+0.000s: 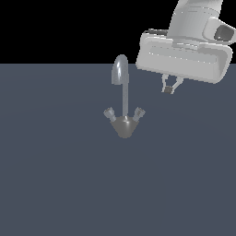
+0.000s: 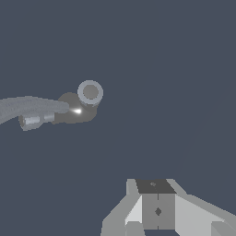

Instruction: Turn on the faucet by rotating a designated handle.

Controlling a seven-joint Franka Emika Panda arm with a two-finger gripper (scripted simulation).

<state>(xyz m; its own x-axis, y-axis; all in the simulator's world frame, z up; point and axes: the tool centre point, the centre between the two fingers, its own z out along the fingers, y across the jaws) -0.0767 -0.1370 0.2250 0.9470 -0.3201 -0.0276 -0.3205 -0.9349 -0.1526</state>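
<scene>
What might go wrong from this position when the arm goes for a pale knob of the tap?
1. The hand looks closed, fingertips together; if it must grip rather than push, it has to open first.
2. The handle has an equally pale twin knob on the faucet; the wrong one could be turned.
3. The hand sits above and to the exterior view's right of the handle, apart from it; the descent could bump the thin neck.
</scene>
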